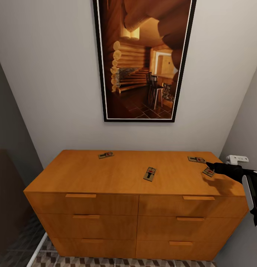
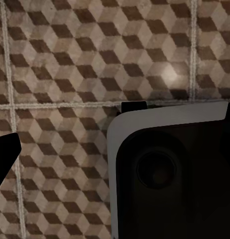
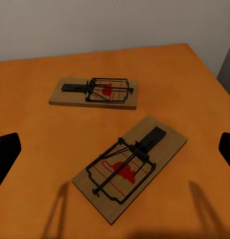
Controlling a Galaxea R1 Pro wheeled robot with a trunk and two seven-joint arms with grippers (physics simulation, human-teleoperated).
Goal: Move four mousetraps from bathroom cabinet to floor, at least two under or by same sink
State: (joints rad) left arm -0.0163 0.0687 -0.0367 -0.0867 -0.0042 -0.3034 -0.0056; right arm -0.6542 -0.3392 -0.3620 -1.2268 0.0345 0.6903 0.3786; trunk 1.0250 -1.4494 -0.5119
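Note:
The orange-brown cabinet [image 1: 117, 174] stands against the wall with all the mousetraps lying flat on its top: one at the back left [image 1: 106, 155], one in the middle [image 1: 150, 173] and two at the right end [image 1: 197, 159] [image 1: 208, 171]. My right gripper [image 1: 213, 167] hovers open just above the right pair. In the right wrist view the nearer trap [image 3: 130, 167] lies between the wide-apart fingertips [image 3: 5, 154] and the farther trap [image 3: 95, 92] beyond it. The left wrist view looks down on the cube-patterned bathroom floor [image 2: 70, 59], with one black finger [image 2: 5, 154] at the edge. The sink is out of view.
A tall framed picture [image 1: 143, 59] hangs above the cabinet. A white part of my right arm sits just behind the right gripper, near the side wall. A dark panel [image 1: 9, 178] closes the left side. Part of my white and black body [image 2: 170, 169] shows above the tiles.

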